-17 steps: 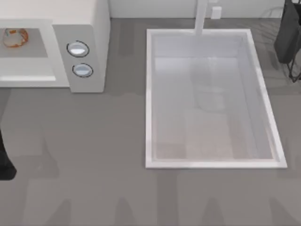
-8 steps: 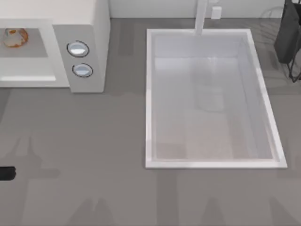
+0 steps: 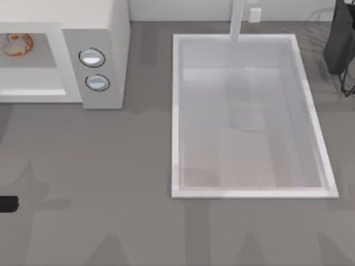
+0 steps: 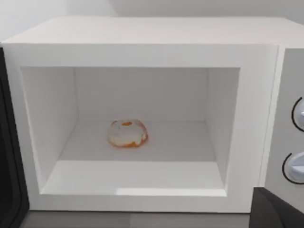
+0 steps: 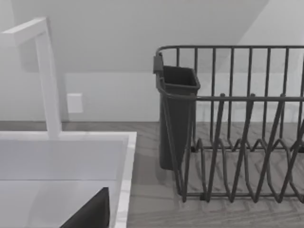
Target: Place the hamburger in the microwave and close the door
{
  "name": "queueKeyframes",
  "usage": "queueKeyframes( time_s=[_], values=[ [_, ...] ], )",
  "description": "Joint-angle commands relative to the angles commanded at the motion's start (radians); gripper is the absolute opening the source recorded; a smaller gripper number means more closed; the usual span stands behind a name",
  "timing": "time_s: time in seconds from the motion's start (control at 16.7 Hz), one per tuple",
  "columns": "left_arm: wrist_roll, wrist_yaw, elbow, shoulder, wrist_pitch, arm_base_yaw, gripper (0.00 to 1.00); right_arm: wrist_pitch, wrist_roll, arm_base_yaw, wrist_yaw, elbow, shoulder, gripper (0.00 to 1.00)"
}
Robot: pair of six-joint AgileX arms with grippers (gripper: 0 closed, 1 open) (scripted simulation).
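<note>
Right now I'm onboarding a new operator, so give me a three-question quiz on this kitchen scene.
1. True or false: the hamburger lies inside the microwave.
2. How many round knobs does the microwave's panel carry in the top view? A) one B) two C) four
3. Fill in: in the right wrist view, the dark cup hangs on a wire dish ____ beside the sink.

Key: 1 true; 2 B; 3 rack.
</note>
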Motion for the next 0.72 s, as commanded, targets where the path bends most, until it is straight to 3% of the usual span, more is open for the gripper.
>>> queueKeyframes(
  time_s=[0.24,0.72],
  values=[
    [0.0,0.006,0.0,-0.016,-0.016,0.006,0.0,0.0,0.0,0.0,0.0,0.0,0.0,1.0],
    [-0.003,0.076,0.002,-0.213,-0.215,0.076,0.0,0.0,0.0,0.0,0.0,0.0,0.0,1.0]
  ],
)
